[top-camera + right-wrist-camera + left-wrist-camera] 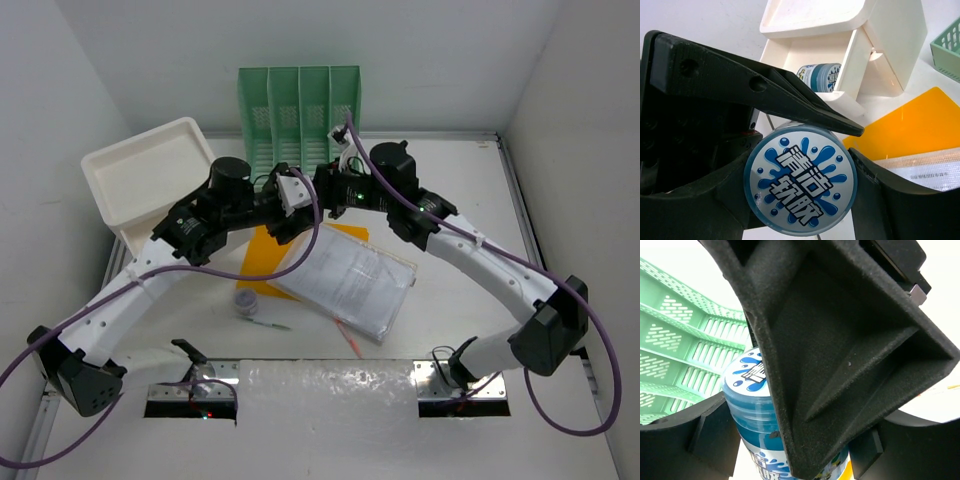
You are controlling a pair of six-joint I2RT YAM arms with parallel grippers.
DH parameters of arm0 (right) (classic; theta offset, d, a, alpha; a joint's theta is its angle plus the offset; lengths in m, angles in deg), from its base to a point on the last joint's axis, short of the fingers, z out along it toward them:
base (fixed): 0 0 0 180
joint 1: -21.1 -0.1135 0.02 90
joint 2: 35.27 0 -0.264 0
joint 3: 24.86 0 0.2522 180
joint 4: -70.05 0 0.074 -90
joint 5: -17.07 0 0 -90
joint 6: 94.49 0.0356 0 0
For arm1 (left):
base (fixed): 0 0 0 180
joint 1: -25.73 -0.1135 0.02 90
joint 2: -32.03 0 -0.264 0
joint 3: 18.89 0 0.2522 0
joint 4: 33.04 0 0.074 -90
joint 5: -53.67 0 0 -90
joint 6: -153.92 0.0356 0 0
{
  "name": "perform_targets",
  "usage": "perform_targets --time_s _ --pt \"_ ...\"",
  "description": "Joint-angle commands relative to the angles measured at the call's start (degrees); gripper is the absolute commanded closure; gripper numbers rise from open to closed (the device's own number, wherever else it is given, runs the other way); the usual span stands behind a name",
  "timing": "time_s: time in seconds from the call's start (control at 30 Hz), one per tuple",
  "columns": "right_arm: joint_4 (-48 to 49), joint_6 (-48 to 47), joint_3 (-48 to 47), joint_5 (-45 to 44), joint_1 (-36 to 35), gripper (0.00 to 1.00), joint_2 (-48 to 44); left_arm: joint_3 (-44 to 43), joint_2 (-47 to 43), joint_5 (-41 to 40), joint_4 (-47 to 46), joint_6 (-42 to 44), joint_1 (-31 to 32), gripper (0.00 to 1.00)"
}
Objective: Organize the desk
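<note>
As R tool grips jar, its top reads 清洁软胶

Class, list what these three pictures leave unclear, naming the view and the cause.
- Top view: the left end effector and right end effector hide the jar between them.
- Left wrist view: the right end effector covers most of the jar, so the left end effector's grip is unclear.
- Right wrist view: the second jar in the drawer box is partly behind its wall, and its label is too small to read.

On desk: file rack behind, drawer box back-left, papers centre, pen nearest.
</note>
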Motion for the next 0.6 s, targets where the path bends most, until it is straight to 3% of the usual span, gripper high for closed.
perform_targets --time_s 0.0,0.03,0.07,0.1,0.13,0.43,0.53,0.57 --pt "0.8 -2.2 -2.9 -3.0 -0.2 0.59 -2.2 -2.4 -1.5 -2.9 -1.0 -1.6 0.4 1.00" --pt "0.1 -2.4 -3.6 -3.1 -0.2 0.44 -2.2 -2.5 -1.4 -3.4 -0.8 -1.6 0.4 1.00" --pt "-0.8 -2.9 -3.8 -4.4 -0.1 0.21 -2.5 -2.4 -1.4 -4.1 -0.6 -1.5 0.4 1.00" --pt "-2.7 -4.3 -4.0 -5.6 0.2 0.05 -3.6 -2.1 -1.5 -5.0 -0.1 -1.0 0.4 1.00" --pt "-3.6 -5.1 -4.3 -7.2 0.3 0.01 -4.5 -1.7 -1.7 -5.5 0.1 -0.7 0.4 1.00" --pt "-13.9 -12.7 -7.2 -22.7 3.3 0.01 -14.7 0.0 -3.4 -15.1 2.8 1.6 0.3 1.00" --pt "-16.1 -15.6 -4.6 -27.3 3.4 0.01 -16.8 -7.0 -3.7 -24.5 9.8 1.1 0.3 1.00" --pt "-17.5 -16.9 -4.1 -28.7 3.4 0.01 -17.6 -10.2 -4.4 -31.3 13.9 1.2 0.0 1.00"
